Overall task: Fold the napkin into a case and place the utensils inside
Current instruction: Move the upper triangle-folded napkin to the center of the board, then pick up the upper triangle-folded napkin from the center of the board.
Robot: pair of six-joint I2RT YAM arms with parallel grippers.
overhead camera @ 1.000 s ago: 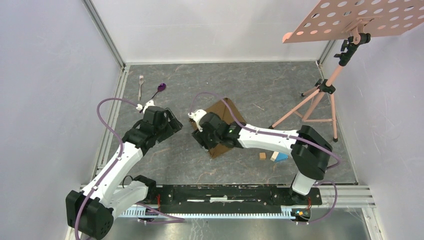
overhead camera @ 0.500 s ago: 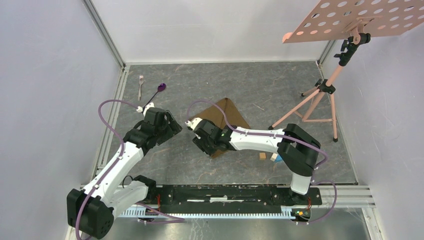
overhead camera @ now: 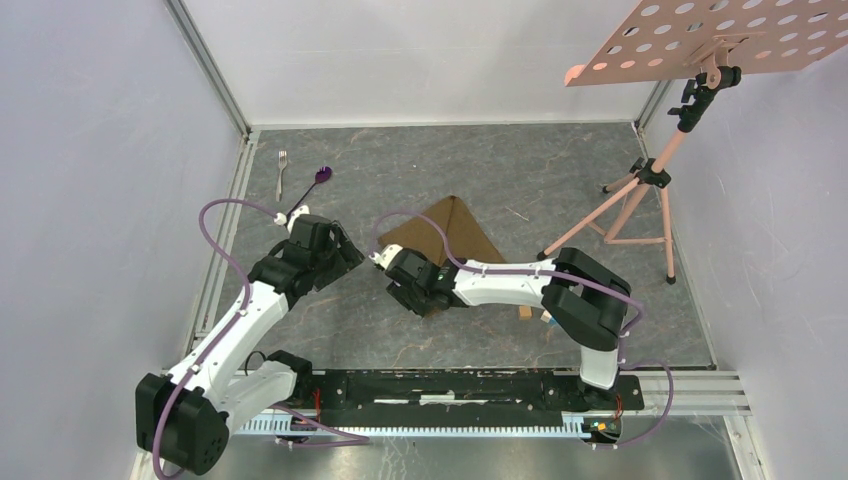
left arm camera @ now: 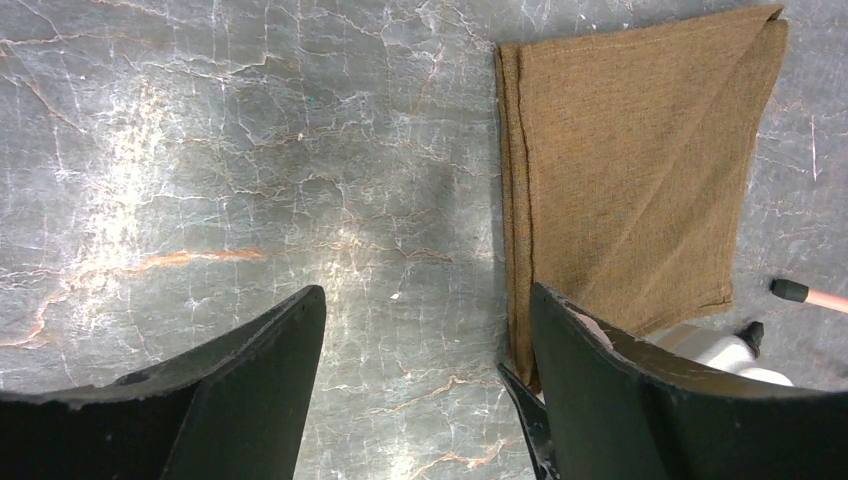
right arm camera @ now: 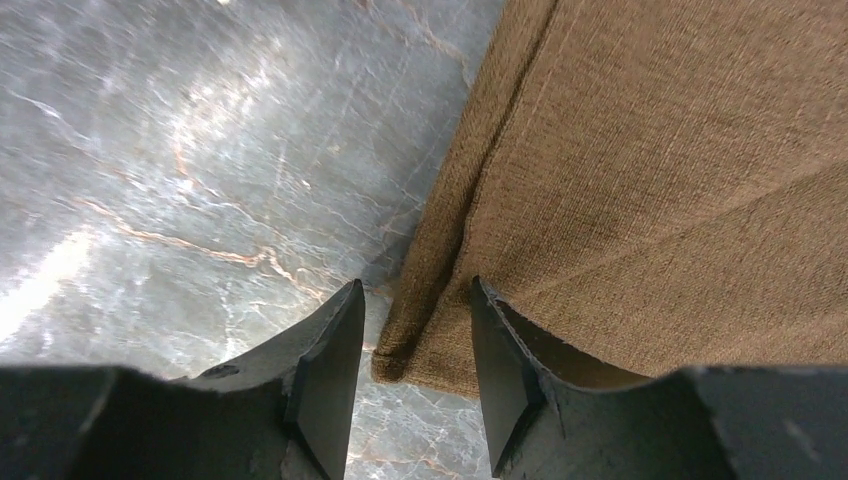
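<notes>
- The napkin (overhead camera: 452,237) is seen as plain brown woven cloth, folded into a tapering shape with doubled layers along one edge, lying mid-surface (overhead camera: 560,180).
- The fork (overhead camera: 282,170) and purple-bowled spoon (overhead camera: 312,185) lie near the far-left corner, well apart from the cloth.
- No readable writing is seen.
- The right end effector (right arm camera: 408,372) is partly closed, its fingers straddling the napkin's near corner; whether the cloth is pinched cannot be told.
- The left end effector (left arm camera: 425,385) is held wide open over bare surface beside the napkin, holding nothing.

White arms (overhead camera: 240,325), black joints, purple cables, black claws (left arm camera: 420,390).
</notes>
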